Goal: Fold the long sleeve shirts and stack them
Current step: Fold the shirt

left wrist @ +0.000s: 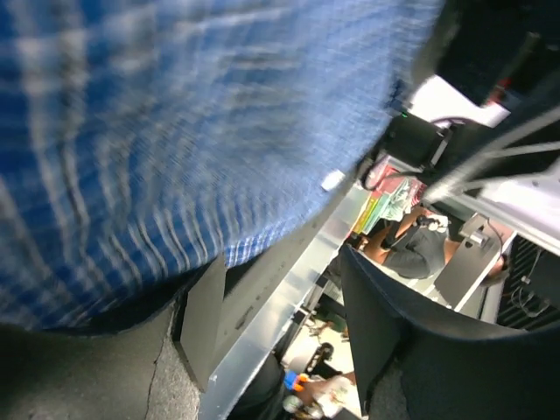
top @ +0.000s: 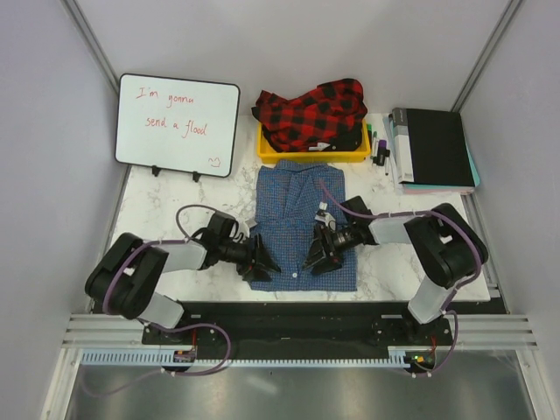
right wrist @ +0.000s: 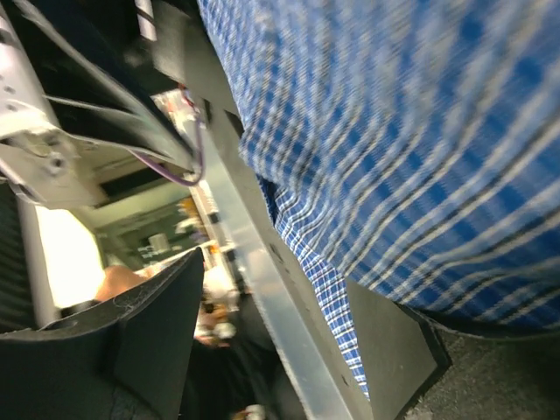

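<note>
The blue small-check shirt (top: 302, 206) lies folded in a rectangle at the table's middle, collar toward the back. The red-and-black plaid shirt (top: 311, 112) sits bunched in a yellow bin (top: 263, 147) behind it. My left gripper (top: 262, 261) is open at the blue shirt's near left corner. My right gripper (top: 317, 258) is open at its near edge, right of the middle. In the left wrist view the blue cloth (left wrist: 175, 131) lies behind one finger of the open gripper (left wrist: 289, 341). In the right wrist view the blue cloth (right wrist: 420, 157) lies behind one finger of the open gripper (right wrist: 271, 350).
A whiteboard (top: 178, 124) with red writing stands at the back left. A black binder on a stack of books (top: 430, 147) and several markers (top: 378, 144) lie at the back right. The table's near edge has a metal rail (left wrist: 280, 297) just below both grippers.
</note>
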{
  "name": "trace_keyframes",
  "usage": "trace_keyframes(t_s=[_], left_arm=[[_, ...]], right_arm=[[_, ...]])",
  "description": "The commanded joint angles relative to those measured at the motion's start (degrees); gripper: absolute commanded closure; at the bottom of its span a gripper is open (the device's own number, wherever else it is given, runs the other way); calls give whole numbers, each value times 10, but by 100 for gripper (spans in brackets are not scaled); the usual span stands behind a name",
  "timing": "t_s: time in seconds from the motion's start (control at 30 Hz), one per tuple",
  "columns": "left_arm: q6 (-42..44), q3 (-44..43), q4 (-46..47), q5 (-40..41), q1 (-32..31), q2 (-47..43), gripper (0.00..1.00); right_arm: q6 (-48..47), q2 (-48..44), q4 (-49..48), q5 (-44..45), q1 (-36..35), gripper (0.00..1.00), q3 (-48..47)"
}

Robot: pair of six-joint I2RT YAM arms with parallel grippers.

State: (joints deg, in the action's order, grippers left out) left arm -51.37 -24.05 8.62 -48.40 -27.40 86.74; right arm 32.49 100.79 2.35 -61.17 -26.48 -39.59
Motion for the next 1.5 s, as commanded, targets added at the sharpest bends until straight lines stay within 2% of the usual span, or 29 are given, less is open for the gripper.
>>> trace_keyframes(t_s=[0.0, 0.1, 0.13, 0.17, 0.2, 0.27, 0.3, 0.33, 0.37, 0.4, 0.43, 0.47, 0.53, 0.57, 0.67, 0.83, 1.33, 1.4, 1.43, 1.47], left_arm=[[69, -26, -34, -47, 5, -118, 38], [206, -78, -149, -21, 1, -226, 37], [260, -95, -198, 7, -28, -246, 39], [373, -125, -236, 48, -48, -281, 39], [421, -132, -278, 117, -69, -292, 40], [506, -143, -277, 188, -134, -314, 39], [548, -147, -278, 267, -173, -319, 39], [587, -152, -279, 312, -253, -315, 38], [637, -158, -279, 390, -283, -312, 38], [661, -159, -280, 408, -306, -298, 38], [690, -160, -285, 437, -362, -293, 38], [743, -148, -281, 507, -392, -286, 38], [794, -125, -244, 558, -463, -275, 37], [825, -107, -231, 583, -476, -271, 37], [870, -86, -173, 626, -516, -237, 37], [902, -65, -112, 639, -543, -193, 39], [982, -29, 54, 642, -566, -79, 44], [989, -28, 68, 644, -566, -67, 53], [989, -30, 68, 647, -566, -63, 63], [989, -32, 67, 647, -567, -60, 67]], right_arm=[[-81, -119, 84, 34, -5, 26, 9], [-67, -215, 72, 26, -8, 25, -2], [-72, -229, 72, 36, -7, 24, -8], [-79, -238, 72, 51, -7, 25, -17], [-108, -237, 74, 71, -7, 26, -35], [-155, -212, 87, 95, -7, 32, -63], [-177, -172, 104, 98, -9, 35, -94], [-216, -149, 114, 111, -11, 39, -109], [-229, -130, 116, 115, -18, 40, -122], [-240, -95, 117, 116, -20, 42, -139], [-254, -80, 114, 115, -23, 44, -146], [-264, -65, 113, 116, -27, 45, -153], [-276, -23, 105, 119, -28, 47, -172], [-289, -10, 100, 119, -29, 47, -177], [-307, 32, 97, 121, -28, 48, -206], [-306, 77, 95, 117, -28, 48, -214], [-277, 116, 73, 106, -23, 49, -210], [-272, 115, 66, 106, -23, 49, -204], [-270, 112, 63, 106, -23, 49, -197], [-268, 111, 59, 106, -24, 49, -192]])
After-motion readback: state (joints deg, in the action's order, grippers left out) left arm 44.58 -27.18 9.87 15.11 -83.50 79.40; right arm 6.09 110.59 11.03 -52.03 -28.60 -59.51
